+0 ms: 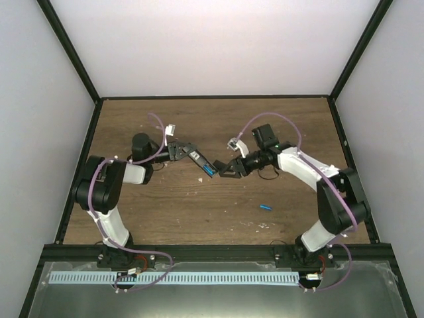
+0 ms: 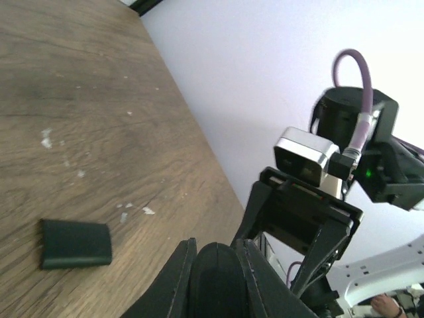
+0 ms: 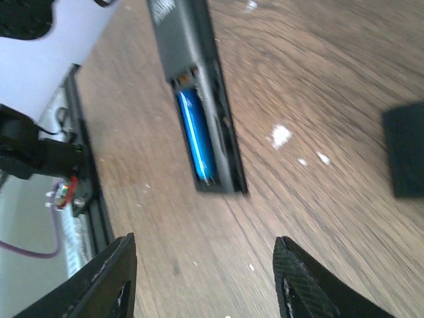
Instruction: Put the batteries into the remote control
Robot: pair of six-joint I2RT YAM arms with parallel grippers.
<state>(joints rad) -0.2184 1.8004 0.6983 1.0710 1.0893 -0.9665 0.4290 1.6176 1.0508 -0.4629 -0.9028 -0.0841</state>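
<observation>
Remote control (image 1: 194,156) is held clenched in the left fingers (image 2: 173,285) above the counter (image 1: 199,222), one blue battery (image 3: 197,142) seated in its open bay; right fingers (image 3: 106,281) stand released and empty, second battery (image 1: 265,207) lies loose on the counter, cover (image 2: 74,243) off: judged half done.

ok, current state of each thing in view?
left gripper: shut on the remote control
right gripper: open, empty
remote control: held, compartment open
seated battery: in the compartment
loose battery: lying on the table, not loaded
cover: detached, flat on the table
</observation>
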